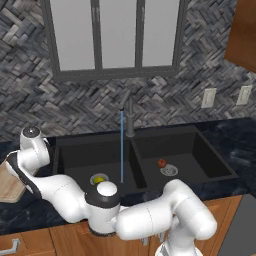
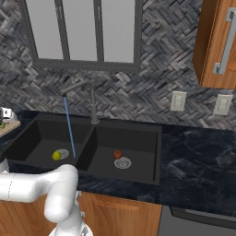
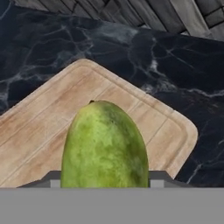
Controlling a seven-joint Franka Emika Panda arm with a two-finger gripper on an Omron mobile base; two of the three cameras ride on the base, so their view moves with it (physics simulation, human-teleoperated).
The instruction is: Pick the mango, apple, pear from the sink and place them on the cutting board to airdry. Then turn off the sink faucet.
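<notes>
The gripper (image 3: 105,181) has its two dark fingertips (image 3: 52,179) showing as small grey blocks at either flank of a green elongated mango (image 3: 104,146), and they pinch it between them, one tip pressed to each side. The mango reaches out past the tips, its narrow stem end farthest from them, its skin mottled green with yellowish patches. Directly beyond and under the fruit lies the cutting board (image 3: 39,127), light tan wood with rounded corners and a groove running just inside its edge; whether the mango rests on the wood or hangs just above it cannot be told. Past the board's far corner spreads the dark marbled counter (image 3: 175,65), and farther still the foot of the grey herringbone wall tiles (image 3: 153,13).

From the left base view the arm bends far to the left, and the board's edge (image 1: 10,187) shows beside the wrist, left of the sink (image 1: 210,155). Well away from the fingers, to their right, the black sink has two basins. The left basin holds a round yellow-green fruit (image 1: 99,179) lying on its drain. The apple (image 1: 162,163), small and red, sits in the right basin just beside the silver drain (image 1: 169,171). Between the basins at the back stands the sink faucet (image 1: 130,116), its spout angled left, with a thin blue stream of water (image 1: 122,147) falling into the left basin.
</notes>
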